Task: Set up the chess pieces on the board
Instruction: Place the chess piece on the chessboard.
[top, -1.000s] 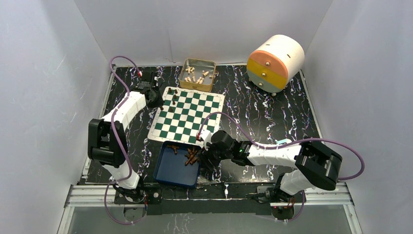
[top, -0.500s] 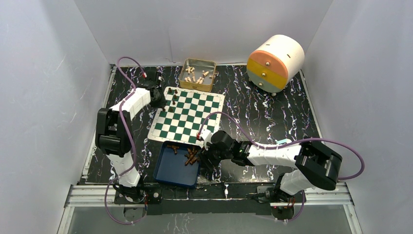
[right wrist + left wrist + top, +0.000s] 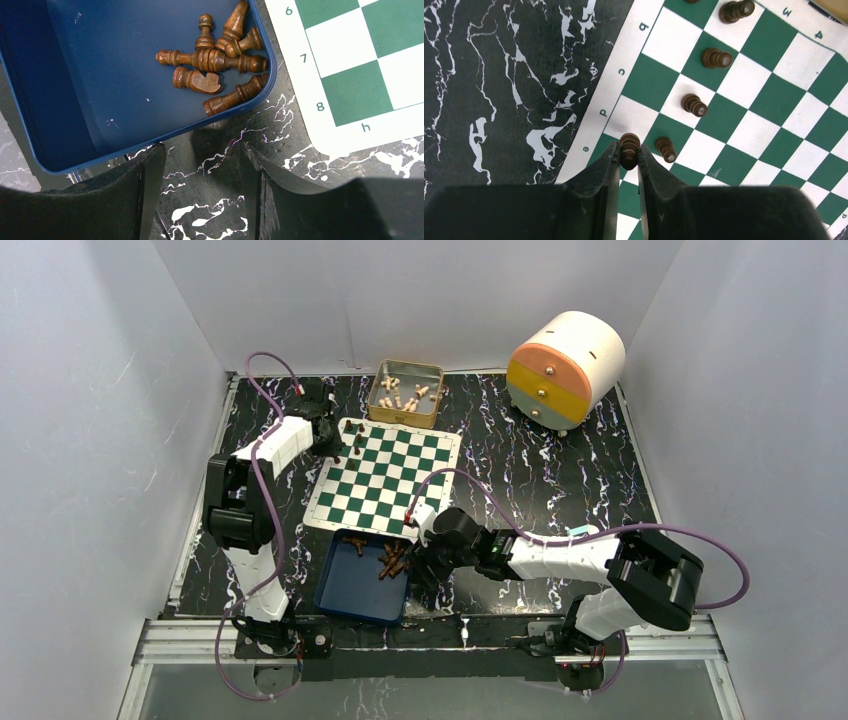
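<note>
Left hand point(image 3: 628, 151) pinches a chess piece point(image 3: 629, 142) over the board point(image 3: 769, 95), a neighbour point(image 3: 665, 148) just beside.

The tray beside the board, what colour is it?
The tray is blue; right wrist view shows it best.

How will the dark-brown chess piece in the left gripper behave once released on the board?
The dark-brown chess piece looks short and broad at its foot, so it should stand steadily once set down. Its round turned body would probably roll if it fell. Small bare wood, it is likely light.
</note>
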{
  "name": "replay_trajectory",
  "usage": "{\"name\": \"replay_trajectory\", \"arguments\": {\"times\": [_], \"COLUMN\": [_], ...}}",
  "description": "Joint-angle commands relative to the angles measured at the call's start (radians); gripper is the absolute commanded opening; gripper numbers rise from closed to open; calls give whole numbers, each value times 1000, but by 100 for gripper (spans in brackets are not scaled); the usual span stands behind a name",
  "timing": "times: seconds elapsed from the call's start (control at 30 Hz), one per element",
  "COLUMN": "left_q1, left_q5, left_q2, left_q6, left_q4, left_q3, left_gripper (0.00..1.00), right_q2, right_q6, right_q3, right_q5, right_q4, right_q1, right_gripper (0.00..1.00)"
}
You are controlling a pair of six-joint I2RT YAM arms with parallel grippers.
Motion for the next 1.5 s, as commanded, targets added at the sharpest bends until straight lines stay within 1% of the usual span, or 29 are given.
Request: {"name": "replay_trajectory", "arguments": {"times": [0.0,0.27,0.5,0.67,0.8,0.87,1.1,1.47], "left_q1": [5,5,5,5,5,5,5,3], "left_q5": [-40,-47,-26,-27,-13,-11,-10,7], "left_q2": [1,20,68,84,95,98,97,116], "left_q6": [17,33,60,65,68,67,74,84], "left_q4": [15,51,102,113,122,126,140,151], "left_q3": [49,72,105,106,103,101,110,100], "left_gripper": [6,6,6,6,6,6,6,11], "right_q2": [-54,-114,-218,-281,-319,-323,-319,-369], "right_q6": [20,48,57,58,55,51,51,52], "right_q3": [44,61,58,71,65,65,68,44], "right_q5": [26,65,118,141,159,170,185,220], "right_q4": [25,-53,-102,-134,-134,-131,-134,-125], "right_q1": [4,5,4,4,5,5,5,5], "right_gripper": [65,68,75,85,91,98,99,99]}}
